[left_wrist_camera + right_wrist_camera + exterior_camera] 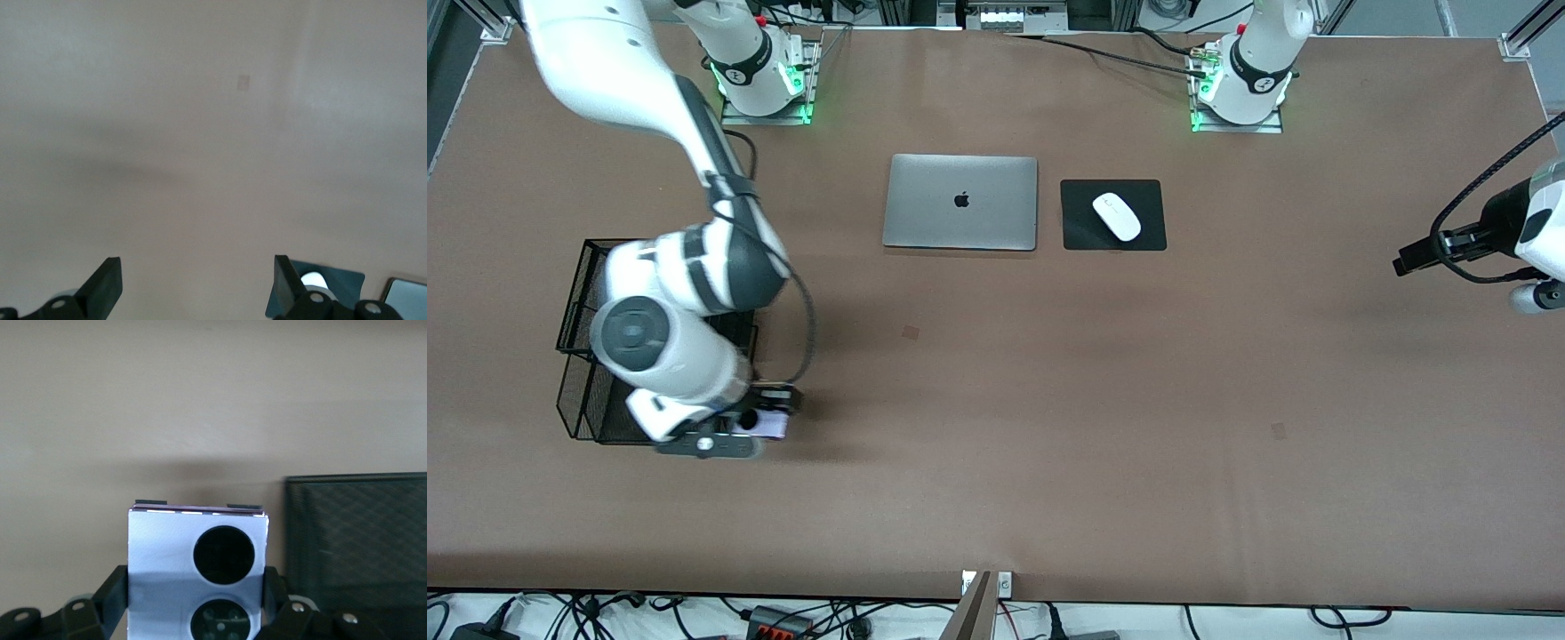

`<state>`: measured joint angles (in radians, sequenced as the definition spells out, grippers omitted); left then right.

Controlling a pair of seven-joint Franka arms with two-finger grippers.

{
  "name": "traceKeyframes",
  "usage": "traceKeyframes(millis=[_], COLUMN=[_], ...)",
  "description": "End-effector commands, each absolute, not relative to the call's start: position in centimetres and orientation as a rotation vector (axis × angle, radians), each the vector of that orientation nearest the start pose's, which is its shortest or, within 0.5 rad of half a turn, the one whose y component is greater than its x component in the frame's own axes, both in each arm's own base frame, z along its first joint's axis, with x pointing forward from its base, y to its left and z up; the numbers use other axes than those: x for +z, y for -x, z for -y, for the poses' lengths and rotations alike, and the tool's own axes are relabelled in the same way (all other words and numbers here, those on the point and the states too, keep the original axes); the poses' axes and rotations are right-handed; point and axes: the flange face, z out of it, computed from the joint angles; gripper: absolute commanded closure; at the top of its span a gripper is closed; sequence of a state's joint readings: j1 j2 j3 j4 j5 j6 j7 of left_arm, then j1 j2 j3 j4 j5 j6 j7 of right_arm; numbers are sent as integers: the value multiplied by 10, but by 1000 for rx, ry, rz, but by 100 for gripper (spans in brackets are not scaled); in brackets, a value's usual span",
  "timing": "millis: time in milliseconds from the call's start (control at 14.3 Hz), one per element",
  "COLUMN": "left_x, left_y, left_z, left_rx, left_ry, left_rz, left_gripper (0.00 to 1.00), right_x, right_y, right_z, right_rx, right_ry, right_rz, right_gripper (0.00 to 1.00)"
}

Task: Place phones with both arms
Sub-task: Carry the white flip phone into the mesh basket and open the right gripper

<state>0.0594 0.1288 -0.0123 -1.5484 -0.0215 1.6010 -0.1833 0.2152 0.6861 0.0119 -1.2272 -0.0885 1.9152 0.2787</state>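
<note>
Brown matte table (996, 427) spreading wide beneath both arms. At nine o'clock, black wire-mesh basket (583, 356) sitting toward the right arm's end; just beside it, right gripper (769, 418) clamping a flat, squarish lilac-white phone (198, 573) with two round black lenses, hanging over bare tabletop. Around twelve, smooth silver laptop (960, 202) lying shut, then glossy white mouse (1117, 216) resting on a black mat (1080, 231). At three o'clock, left gripper (193, 283) waiting with fingers spread apart, holding nothing.

Matt brown table (996, 400) covering, brushed silver metal laptop (960, 202), black wire-mesh basket (583, 293), glossy lilac-white phone (197, 577)
</note>
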Motion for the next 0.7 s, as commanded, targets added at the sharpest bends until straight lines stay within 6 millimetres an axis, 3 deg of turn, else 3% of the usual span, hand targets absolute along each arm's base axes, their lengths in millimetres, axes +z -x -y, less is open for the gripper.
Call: traceKeyframes(millis=[0, 210, 350, 631], left_x=[566, 565, 564, 564], left_y=[-592, -591, -591, -594], left_z=[-22, -21, -21, -23], left_rx=[79, 85, 90, 75], left_ry=[3152, 3157, 3158, 3172], left_rz=[352, 373, 371, 243], left_gripper=[0, 0, 0, 0], right_x=[383, 369, 362, 327], right_y=[-721, -720, -718, -712], right_z=[-89, -19, -4, 24], right_rx=[86, 165, 180, 209], right_ry=[3228, 3208, 3206, 3203], right_rz=[30, 81, 90, 38], right_gripper=[59, 59, 59, 59])
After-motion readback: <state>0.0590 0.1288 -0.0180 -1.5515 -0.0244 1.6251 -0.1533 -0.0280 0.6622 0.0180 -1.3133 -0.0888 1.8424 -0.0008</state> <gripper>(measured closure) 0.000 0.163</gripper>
